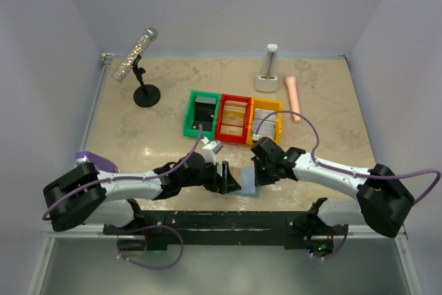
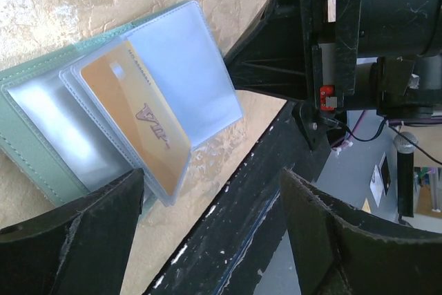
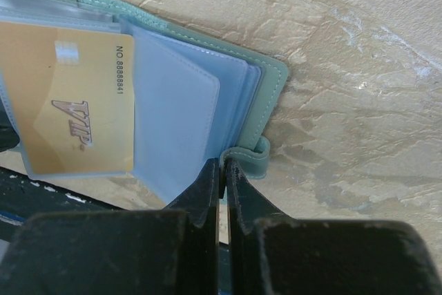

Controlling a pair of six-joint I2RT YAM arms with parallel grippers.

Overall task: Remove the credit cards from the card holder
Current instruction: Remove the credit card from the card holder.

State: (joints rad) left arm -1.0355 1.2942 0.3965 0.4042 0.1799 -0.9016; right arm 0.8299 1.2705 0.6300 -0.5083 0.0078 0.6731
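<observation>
The card holder (image 1: 249, 182) lies open at the table's near edge between my two grippers. It is grey-green outside (image 3: 273, 91) with clear and pale blue sleeves inside. A gold credit card (image 3: 76, 112) marked VIP sits in a clear sleeve; it also shows in the left wrist view (image 2: 138, 119). My right gripper (image 3: 222, 165) is shut on the holder's edge by its green strap loop, and it shows in the top view (image 1: 260, 170). My left gripper (image 2: 213, 195) is open and empty just beside the holder's (image 2: 34, 150) sleeves, over the table edge (image 1: 226, 179).
Green (image 1: 202, 113), red (image 1: 233, 118) and yellow (image 1: 266, 121) bins stand in a row mid-table. A microphone on a stand (image 1: 141, 67) is at the back left, a white stand (image 1: 268, 74) and a pink object (image 1: 293, 98) at the back right. A black rail (image 2: 228, 226) runs along the near edge.
</observation>
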